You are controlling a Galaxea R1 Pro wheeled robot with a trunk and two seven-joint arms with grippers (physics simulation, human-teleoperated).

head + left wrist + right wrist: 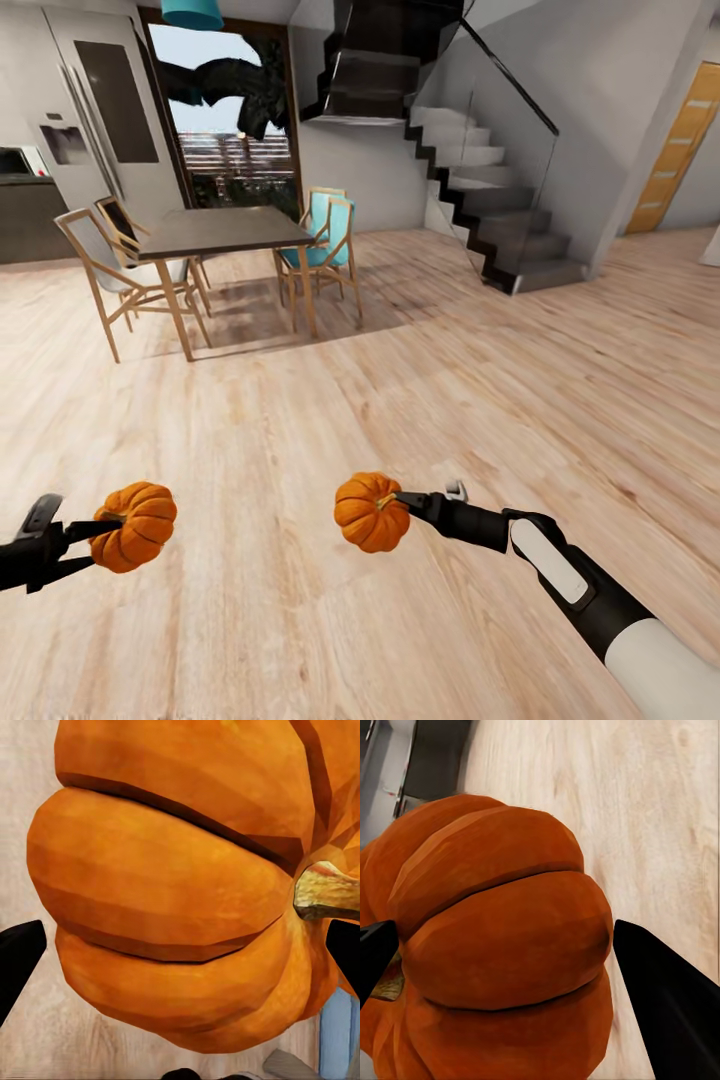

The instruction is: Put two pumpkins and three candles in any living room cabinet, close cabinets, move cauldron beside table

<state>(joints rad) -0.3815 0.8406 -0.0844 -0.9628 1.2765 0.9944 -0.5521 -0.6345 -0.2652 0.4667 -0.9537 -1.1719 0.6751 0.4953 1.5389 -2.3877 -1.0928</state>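
Two orange pumpkins hang above the wooden floor, one in each hand. My left gripper (108, 528) is shut on the left pumpkin (136, 526), near the head view's lower left; up close this pumpkin (180, 885) shows its tan stem between the dark fingertips (16, 956). My right gripper (405, 503) is shut on the other pumpkin (370, 513) at the stem end; that pumpkin (502, 945) sits between two black fingers (667, 1005). The candles, cauldron and cabinet are out of view.
A dark-topped dining table (225, 232) with wooden chairs (105, 270) and a teal chair (328, 240) stands ahead left. A staircase with a glass rail (480, 190) rises at the back right. A tall grey fridge (95, 110) stands far left, an orange door (672, 150) far right.
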